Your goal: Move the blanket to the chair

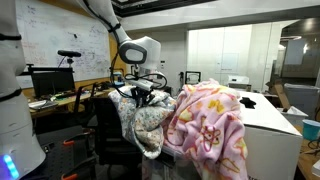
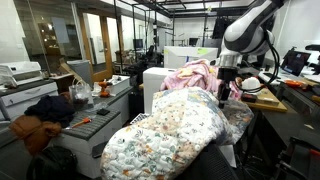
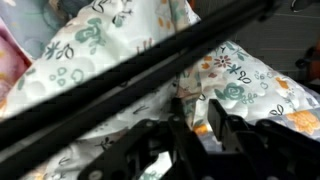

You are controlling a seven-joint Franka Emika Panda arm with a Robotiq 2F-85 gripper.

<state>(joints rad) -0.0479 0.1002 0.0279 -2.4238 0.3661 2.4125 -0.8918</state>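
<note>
Jaws: dark fingers (image 3: 182, 128) enter the wrist view at 6 o'clock with a strip of printed cloth showing between them; I cannot tell whether they are clenched on it or released
Blanket: the quilted floral blanket (image 3: 90, 50) fills the wrist view right under the jaws; in an exterior view it is heaped on the chair (image 1: 104, 130), with the dark frame showing at the heap's 9 o'clock
Dark bar: a bar (image 3: 130, 70) crosses the wrist view from 8 o'clock to 1 o'clock over the cloth; what it belongs to is unclear
Pink fleece: the pink fleece (image 1: 212, 125) lies at 3 o'clock of the blanket, touching it, draped over a clear plastic bin
Arm: the arm (image 1: 130, 45) rises from the jaws toward 11 o'clock
</note>
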